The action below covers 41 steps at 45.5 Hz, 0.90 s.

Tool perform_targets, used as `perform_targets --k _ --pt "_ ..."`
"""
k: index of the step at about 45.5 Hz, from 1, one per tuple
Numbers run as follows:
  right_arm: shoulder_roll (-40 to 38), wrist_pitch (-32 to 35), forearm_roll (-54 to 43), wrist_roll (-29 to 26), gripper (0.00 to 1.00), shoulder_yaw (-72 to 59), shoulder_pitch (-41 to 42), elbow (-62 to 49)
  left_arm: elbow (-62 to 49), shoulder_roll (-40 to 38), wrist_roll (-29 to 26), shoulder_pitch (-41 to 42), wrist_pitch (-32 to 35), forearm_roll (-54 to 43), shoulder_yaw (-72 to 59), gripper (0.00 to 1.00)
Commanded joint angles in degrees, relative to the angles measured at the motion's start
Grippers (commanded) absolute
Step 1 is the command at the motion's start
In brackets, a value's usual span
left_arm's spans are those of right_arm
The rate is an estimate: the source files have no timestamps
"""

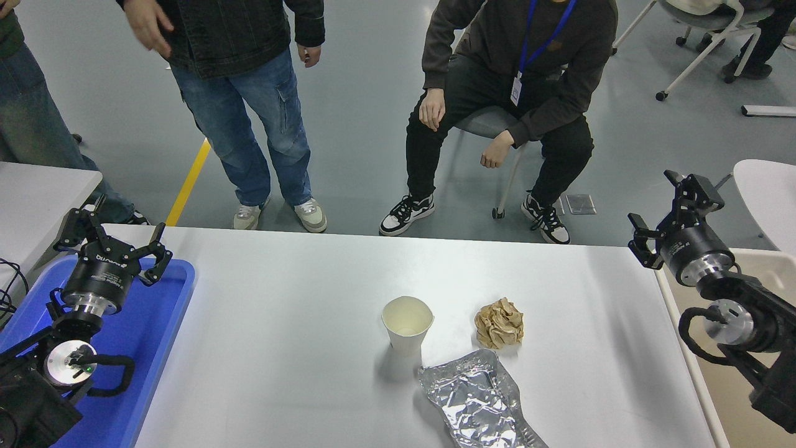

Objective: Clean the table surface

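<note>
From the head view, the desk surface point(280, 323) holds three bits of litter — one paper cup point(407, 323), one crumpled brown paper ball point(499, 322), one sheet of foil point(476, 401) — so, by my reading, cleaning has not begun. All three lie well to the left of the right gripper point(675, 208), whose fingers are spread wide and empty (beyond the desk's right edge). The left gripper point(112, 239), fingers wide too, hangs over the one blue tray point(155, 348), litter far to its right.

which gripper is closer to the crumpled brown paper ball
Right. The right gripper is open off the table's right end, right of and beyond the brown paper ball. The left gripper is open over the blue tray, far left.
</note>
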Motion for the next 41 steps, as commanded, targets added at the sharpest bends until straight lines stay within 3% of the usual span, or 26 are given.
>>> perform_targets --k 1,21,41 --pt "-0.7 0.4 -2.2 -0.2 0.98 -0.2 0.1 3.1 0.0 0.0 0.0 0.0 0.0 0.0 0.0 1.0" --pt "-9.1 0.3 -15.2 -1.4 0.98 -7.6 0.8 21.2 0.0 0.0 0.0 0.0 0.0 0.0 0.0 1.0" --pt "-11.1 0.4 -19.9 -13.7 0.98 -27.5 17.5 28.7 0.0 0.0 0.0 0.0 0.0 0.0 0.0 1.0"
